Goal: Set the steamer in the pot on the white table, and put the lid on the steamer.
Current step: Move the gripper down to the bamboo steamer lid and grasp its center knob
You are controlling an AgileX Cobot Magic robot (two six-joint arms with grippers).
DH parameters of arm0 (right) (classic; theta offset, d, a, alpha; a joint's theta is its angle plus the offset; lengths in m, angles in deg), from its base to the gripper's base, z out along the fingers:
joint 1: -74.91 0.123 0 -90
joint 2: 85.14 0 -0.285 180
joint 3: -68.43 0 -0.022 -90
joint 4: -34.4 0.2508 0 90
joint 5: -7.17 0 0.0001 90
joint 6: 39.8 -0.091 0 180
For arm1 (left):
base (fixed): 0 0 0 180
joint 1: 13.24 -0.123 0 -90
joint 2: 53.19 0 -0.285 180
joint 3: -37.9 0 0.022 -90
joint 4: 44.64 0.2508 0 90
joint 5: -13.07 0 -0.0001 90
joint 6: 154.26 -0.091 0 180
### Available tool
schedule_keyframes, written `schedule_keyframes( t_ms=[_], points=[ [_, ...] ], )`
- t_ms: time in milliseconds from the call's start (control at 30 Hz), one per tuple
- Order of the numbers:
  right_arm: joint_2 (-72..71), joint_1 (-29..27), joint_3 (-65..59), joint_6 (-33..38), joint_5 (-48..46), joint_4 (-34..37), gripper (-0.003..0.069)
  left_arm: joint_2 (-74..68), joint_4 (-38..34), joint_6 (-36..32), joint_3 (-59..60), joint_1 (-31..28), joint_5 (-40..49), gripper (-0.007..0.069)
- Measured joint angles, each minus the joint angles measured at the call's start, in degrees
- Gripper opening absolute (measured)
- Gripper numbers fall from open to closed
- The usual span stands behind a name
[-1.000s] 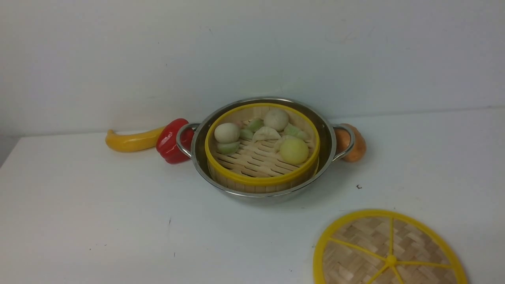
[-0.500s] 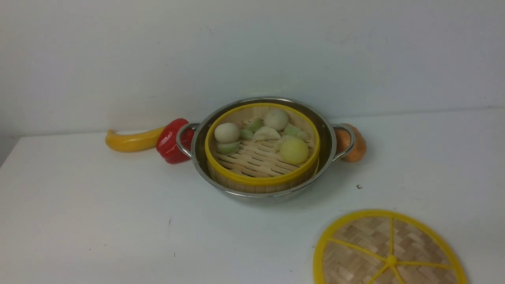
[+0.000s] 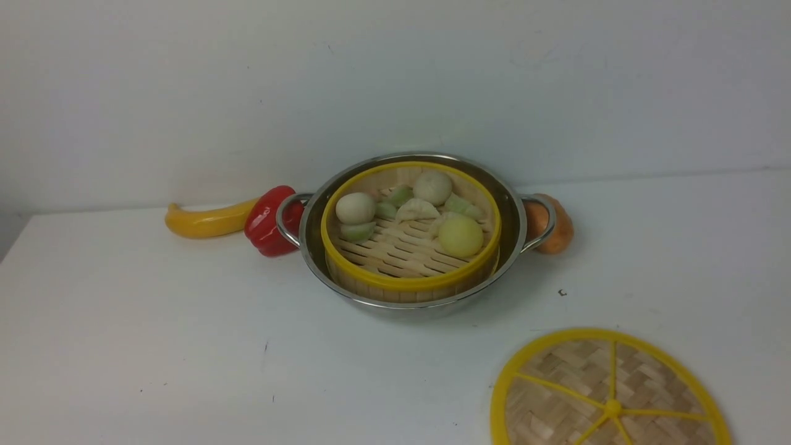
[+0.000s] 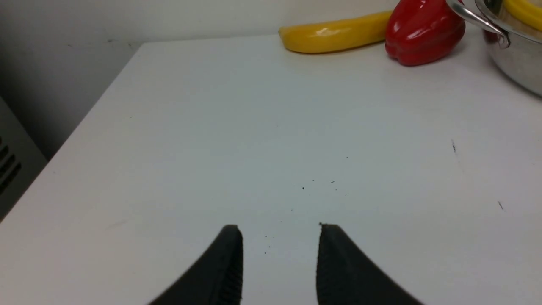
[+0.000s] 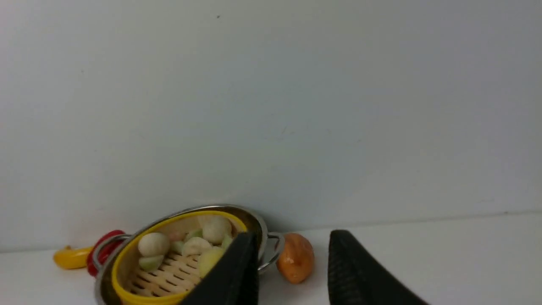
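Jaws spread, empty: left gripper [image 4: 279, 237], right gripper [image 5: 294, 241]. Steamer [image 3: 395, 250] in pot [image 3: 511, 213]; lid [image 3: 609, 395] flat on white table [image 3: 185, 346] at pot's 4 o'clock, likely nearer right gripper.

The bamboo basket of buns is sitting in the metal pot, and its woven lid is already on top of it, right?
Not quite. The steamer does sit in the pot, but the lid is not on it: the front view shows it lying flat on the white table, toward the robot's right.
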Motion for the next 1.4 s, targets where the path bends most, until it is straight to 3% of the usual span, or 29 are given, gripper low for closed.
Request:
schedule_keyframes(
  t_ms=[133, 333, 433, 667, 900, 1033, 1200, 1400],
  points=[
    [1.08, 0.00, 1.08, 0.97, 0.89, 6.84, 0.0249, 0.00, 0.00, 0.00, 0.00, 0.00, 0.00, 0.0241],
    [2.84, 0.00, 1.96, 4.20, 1.14, 11.38, 0.0249, 0.00, 0.00, 0.00, 0.00, 0.00, 0.00, 0.0241],
    [9.40, 0.00, 4.90, 14.47, -9.89, 11.63, 0.0249, 0.00, 0.00, 0.00, 0.00, 0.00, 0.00, 0.0241],
    [27.99, 0.00, 10.90, 29.42, -27.37, 12.88, 0.0249, 0.00, 0.00, 0.00, 0.00, 0.00, 0.00, 0.0241],
    [43.12, 0.00, 11.42, 39.86, -22.90, 20.07, 0.0250, 0.00, 0.00, 0.00, 0.00, 0.00, 0.00, 0.0241],
    [51.42, 0.52, 11.57, 40.74, -20.09, 17.95, 0.0260, 0.00, 0.00, 0.00, 0.00, 0.00, 0.00, 0.0241],
    [59.77, 6.01, 11.95, 38.95, -16.68, 11.65, 0.0295, 0.00, 0.00, 0.00, 0.00, 0.00, 0.00, 0.0241],
    [69.29, 16.09, 15.03, 26.74, -13.43, -1.46, 0.0335, 0.00, 0.00, 0.00, 0.00, 0.00, 0.00, 0.0241]
  ],
)
